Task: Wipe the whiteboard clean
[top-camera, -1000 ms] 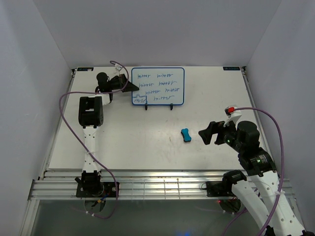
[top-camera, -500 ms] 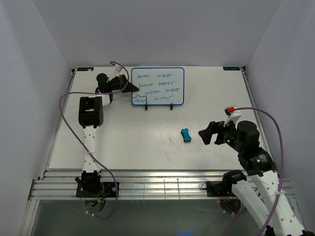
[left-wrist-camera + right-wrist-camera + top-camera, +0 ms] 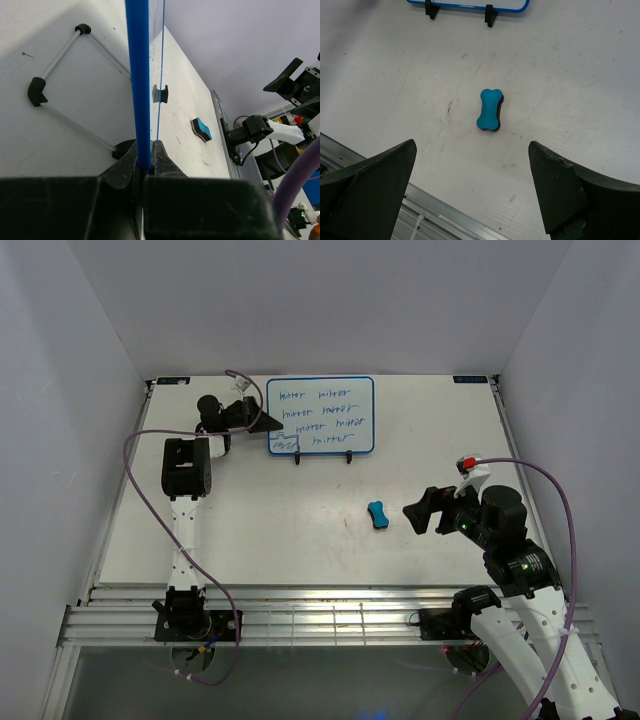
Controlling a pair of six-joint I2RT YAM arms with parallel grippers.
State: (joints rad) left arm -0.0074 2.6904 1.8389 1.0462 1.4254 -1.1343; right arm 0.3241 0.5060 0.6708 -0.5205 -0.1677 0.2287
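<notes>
The whiteboard (image 3: 320, 415), blue-framed and covered with blue handwriting, stands upright on its stand at the back of the table. My left gripper (image 3: 272, 421) is at its left edge. In the left wrist view the board's blue frame (image 3: 137, 75) runs edge-on between the jaws, and the left gripper (image 3: 145, 146) is shut on it. The blue bone-shaped eraser (image 3: 378, 514) lies flat on the table right of centre. My right gripper (image 3: 420, 512) hovers just right of the eraser (image 3: 490, 110), and the right gripper (image 3: 472, 145) stands wide open and empty. The board's lower edge (image 3: 470, 6) shows at the top of that view.
A thin wire stand (image 3: 70, 115) with black corner pieces props the board from behind, and its black feet (image 3: 297, 457) stick out in front. An aluminium rail (image 3: 330, 625) runs along the table's near edge. White walls enclose the table.
The left gripper's jaws have closed onto the whiteboard's left edge, and the left wrist has shifted slightly. The right arm and the eraser have stayed put.
</notes>
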